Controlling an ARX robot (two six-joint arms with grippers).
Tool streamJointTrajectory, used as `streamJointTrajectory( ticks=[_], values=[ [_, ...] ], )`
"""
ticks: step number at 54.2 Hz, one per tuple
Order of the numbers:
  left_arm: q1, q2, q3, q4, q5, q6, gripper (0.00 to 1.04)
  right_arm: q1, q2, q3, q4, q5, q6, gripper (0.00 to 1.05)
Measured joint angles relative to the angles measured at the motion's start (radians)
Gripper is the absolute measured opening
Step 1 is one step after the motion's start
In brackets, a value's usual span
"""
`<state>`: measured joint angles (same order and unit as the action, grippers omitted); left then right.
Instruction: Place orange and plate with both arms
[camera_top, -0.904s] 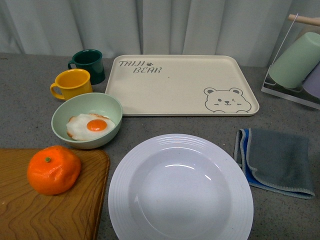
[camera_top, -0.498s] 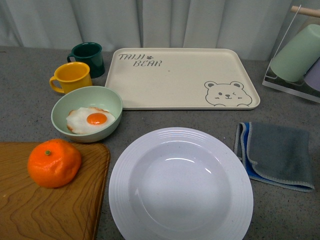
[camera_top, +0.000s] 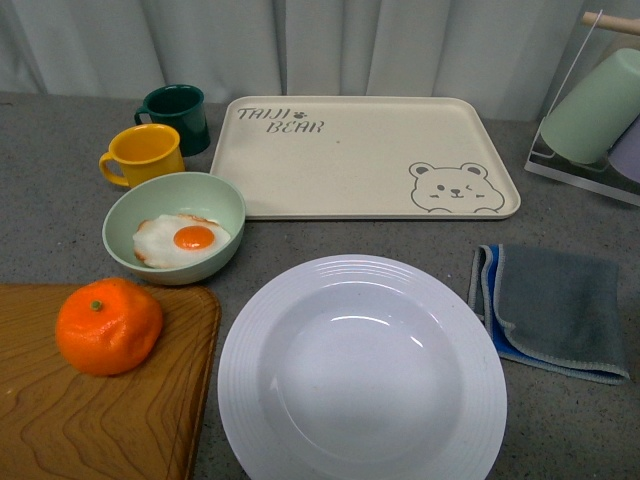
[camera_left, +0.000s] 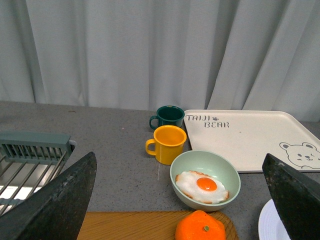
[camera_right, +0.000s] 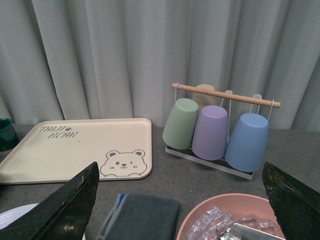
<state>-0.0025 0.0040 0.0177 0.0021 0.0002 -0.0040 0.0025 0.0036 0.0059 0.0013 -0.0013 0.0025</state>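
We saw the orange (camera_top: 108, 326) lying on the wooden board (camera_top: 120, 420) at the near left of the table, with its small green stem dot turned up. The plate (camera_top: 362, 370) stood just beside the board, on its right, at the near middle; the orange and the plate did not touch. Behind the orange stood the pale green bowl (camera_top: 225, 200) with a fried egg (camera_top: 182, 242) inside. Further back stood a yellow mug (camera_top: 145, 155) and then a dark green mug (camera_top: 177, 112). The cream tray (camera_top: 370, 160) with a bear drawing lay on the far side of the plate. A folded grey cloth (camera_top: 555, 310) lay to the right of the plate.

No arm appeared in the front view. In the left wrist view the left gripper (camera_left: 179, 157) hung above the table with its two dark fingers (camera_left: 65, 195) wide apart and nothing between them; the orange and the bowl were ahead of it. In the right wrist view the right gripper (camera_right: 180, 167) also had its fingers (camera_right: 65, 205) spread wide and held nothing. Ahead of it we saw the cup rack (camera_right: 220, 130) with a green, a purple and a blue cup, and nearer a pink dish (camera_right: 200, 215) holding clear cubes.
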Motion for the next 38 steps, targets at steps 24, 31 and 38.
streamJointTrajectory(
  ticks=[24, 31, 38],
  values=[
    [0.0, 0.0, 0.0, 0.0, 0.0, 0.0, 0.98, 0.0, 0.0, 0.0, 0.0, 0.0, 0.0, 0.95],
    [0.0, 0.0, 0.0, 0.0, 0.0, 0.0, 0.98, 0.0, 0.0, 0.0, 0.0, 0.0, 0.0, 0.95],
    [-0.066, 0.179, 0.058, -0.115, -0.159, -0.084, 0.98, 0.0, 0.0, 0.0, 0.0, 0.0, 0.0, 0.95]
  ],
)
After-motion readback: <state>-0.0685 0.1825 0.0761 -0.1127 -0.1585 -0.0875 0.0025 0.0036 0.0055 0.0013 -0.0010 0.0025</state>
